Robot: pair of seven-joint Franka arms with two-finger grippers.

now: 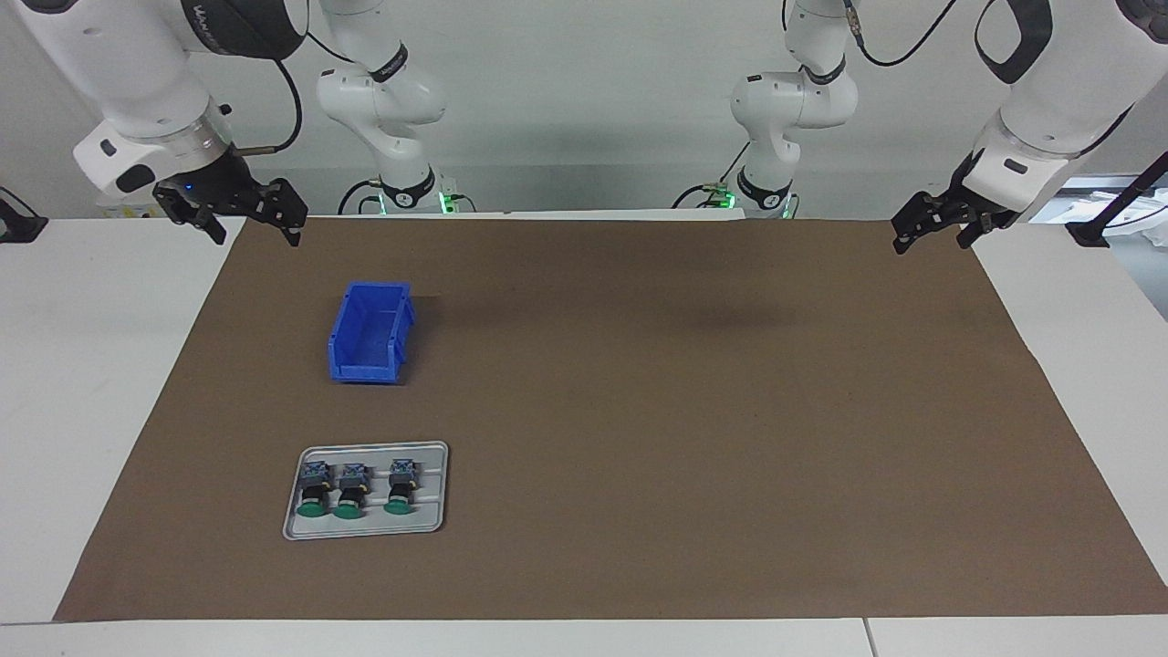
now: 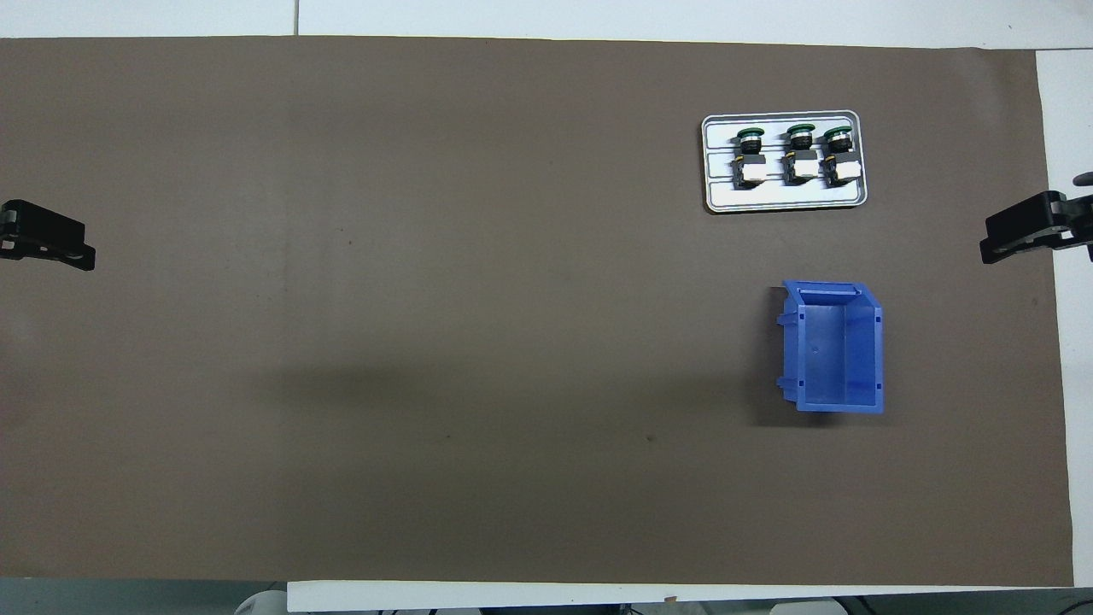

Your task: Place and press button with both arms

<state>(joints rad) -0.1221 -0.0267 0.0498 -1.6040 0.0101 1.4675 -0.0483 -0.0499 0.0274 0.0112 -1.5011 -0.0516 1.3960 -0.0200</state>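
Three buttons with green caps, one (image 1: 315, 494) beside a second (image 1: 350, 494) and a third (image 1: 400, 489), lie side by side on a grey tray (image 1: 431, 524) toward the right arm's end of the table. The overhead view shows the same buttons (image 2: 800, 155) on the tray (image 2: 786, 198). My right gripper (image 1: 255, 233) hangs open and empty over the mat's corner near its base. At the other corner, my left gripper (image 1: 931, 245) also hangs open and empty. Both arms wait, far from the buttons. In the overhead view, the left gripper (image 2: 51, 241) and right gripper (image 2: 1020, 235) show only at the side edges.
An empty blue bin (image 1: 370, 333) stands on the brown mat (image 1: 684, 411), nearer to the robots than the tray; the overhead view shows the bin (image 2: 837, 346) too. White table borders the mat on all sides.
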